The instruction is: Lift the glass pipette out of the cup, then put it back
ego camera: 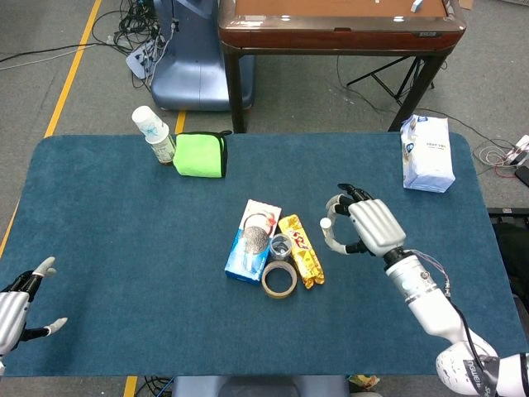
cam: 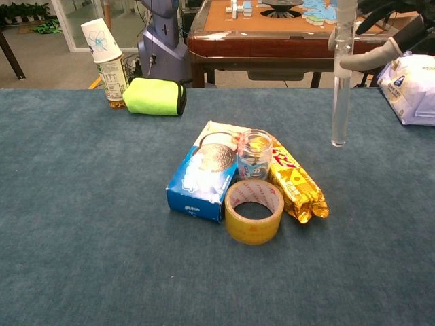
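Note:
The glass pipette (cam: 339,88) hangs upright in the air, its lower tip above the blue tabletop, well to the right of the cup. My right hand (cam: 391,30) grips its upper part at the top right of the chest view. From the head view the right hand (ego camera: 364,225) is right of the object cluster, and the pipette (ego camera: 326,224) shows end-on between its fingers. The small clear glass cup (cam: 255,155) (ego camera: 281,246) stands upright between a cookie box and a snack pack, with nothing in it. My left hand (ego camera: 21,302) lies open at the near left table edge.
Around the cup lie a blue cookie box (cam: 202,175), a yellow tape roll (cam: 254,210) and a yellow snack pack (cam: 293,180). A green pouch (ego camera: 201,155) and a bottle capped with a paper cup (ego camera: 157,136) sit far left. A white bag (ego camera: 427,153) stands far right.

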Robot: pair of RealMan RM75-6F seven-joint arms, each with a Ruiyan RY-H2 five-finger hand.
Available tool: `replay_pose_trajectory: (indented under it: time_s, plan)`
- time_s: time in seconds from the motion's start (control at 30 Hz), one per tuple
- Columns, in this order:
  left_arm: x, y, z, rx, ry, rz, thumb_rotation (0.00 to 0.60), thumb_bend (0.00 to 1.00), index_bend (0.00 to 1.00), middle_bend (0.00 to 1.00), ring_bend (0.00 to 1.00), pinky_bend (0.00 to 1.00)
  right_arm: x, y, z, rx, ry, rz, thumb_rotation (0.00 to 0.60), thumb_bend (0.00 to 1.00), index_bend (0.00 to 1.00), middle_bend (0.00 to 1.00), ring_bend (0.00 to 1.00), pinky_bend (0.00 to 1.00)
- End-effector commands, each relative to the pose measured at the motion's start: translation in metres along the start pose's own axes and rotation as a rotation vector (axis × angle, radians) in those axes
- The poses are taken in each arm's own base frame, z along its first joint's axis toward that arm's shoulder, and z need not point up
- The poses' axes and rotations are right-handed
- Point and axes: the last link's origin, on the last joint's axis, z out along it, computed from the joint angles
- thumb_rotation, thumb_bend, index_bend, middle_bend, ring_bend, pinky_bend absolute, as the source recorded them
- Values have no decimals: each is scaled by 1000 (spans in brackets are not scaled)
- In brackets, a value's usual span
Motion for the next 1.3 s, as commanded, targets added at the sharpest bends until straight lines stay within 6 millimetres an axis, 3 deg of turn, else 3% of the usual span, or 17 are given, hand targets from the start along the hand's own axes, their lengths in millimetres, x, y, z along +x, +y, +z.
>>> replay_pose_trajectory:
  time_s: [0.03, 0.17, 0.3, 0.53, 0.7, 0.9, 1.0, 1.17, 1.3]
  plan:
    - [0, 0, 0, 0, -1, -2, 600, 86, 46, 247, 189, 380, -8, 12, -5, 106, 82, 268, 600, 442, 587, 335, 98, 150]
    - [0, 0, 0, 0, -2, 1, 600, 86, 46, 246, 189, 380, -12, 26, -8, 108, 53, 257, 600, 442, 589, 344, 98, 156]
    - [0, -1, 0, 4, -4, 1, 600, 86, 46, 246, 189, 380, -12, 37, -10, 46, -23, 98, 600, 444, 590, 344, 98, 156]
    - [0, 0, 0, 3, -4, 2, 600, 86, 46, 247, 189, 380, -5, 35, -15, -73, -119, -171, 600, 496, 594, 350, 99, 156]
    - [0, 0, 0, 4, -4, 2, 600, 86, 46, 246, 189, 380, -10, 28, -13, -78, -87, -86, 600, 497, 595, 350, 99, 156]
    - [0, -1, 0, 6, -7, 3, 600, 86, 46, 247, 189, 380, -9, 25, -9, 39, 26, 167, 600, 497, 595, 350, 99, 156]
    - [0, -1, -1, 7, -6, 3, 600, 86, 46, 247, 189, 380, -8, 27, -11, 86, 65, 213, 600, 496, 595, 350, 98, 156]
    - [0, 0, -1, 5, -7, 6, 600, 86, 46, 247, 189, 380, -8, 38, -14, 70, 45, 133, 600, 497, 595, 350, 99, 156]
    - [-1, 0, 0, 4, -10, 8, 600, 86, 46, 247, 189, 380, -9, 48, -16, -14, -5, -35, 600, 498, 601, 350, 99, 156]
